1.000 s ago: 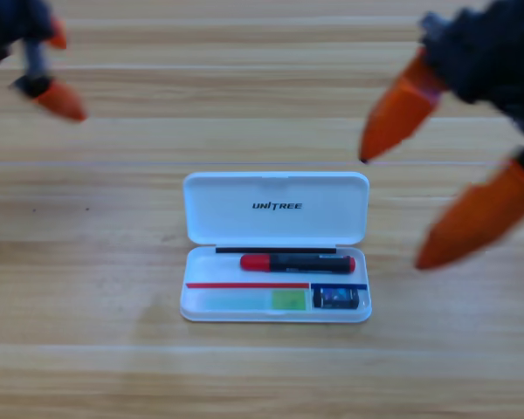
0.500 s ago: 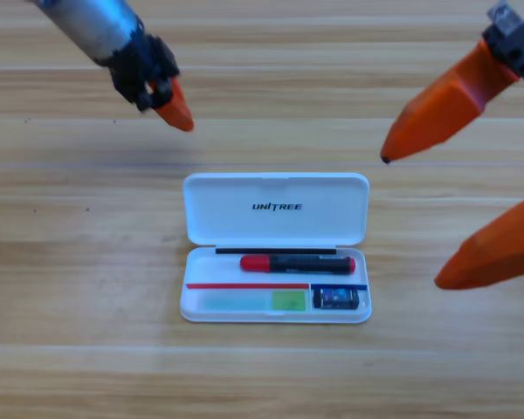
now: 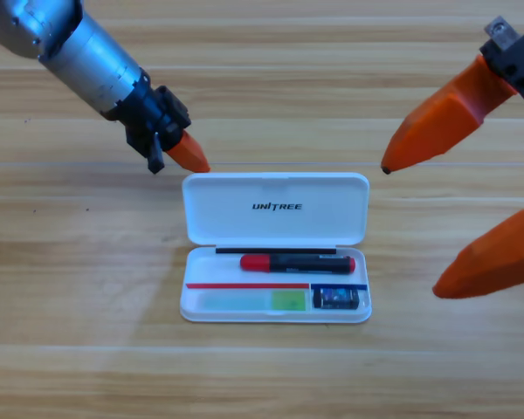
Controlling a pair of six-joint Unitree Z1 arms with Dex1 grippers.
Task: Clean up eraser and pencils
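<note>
The left gripper (image 3: 190, 157) hangs just above the top left corner of the open white plastic case (image 3: 275, 209); I cannot tell how its jaws stand. Inside the tray lie the dark stick with a red end (image 3: 297, 263), the see-through white and green stick (image 3: 249, 300) and the small dark block eraser (image 3: 335, 298). The right gripper (image 3: 419, 227) waits beside the case, jaws wide apart, holding nothing.

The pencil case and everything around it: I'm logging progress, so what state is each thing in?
Case: open, lid flat on the table.
Dark pencil: lying in the case's upper slot.
Green-white pencil: lying in the lower slot.
Eraser: in the lower right pocket.
Left gripper: at the lid's upper left corner.
Right gripper: open, right of the case.
</note>
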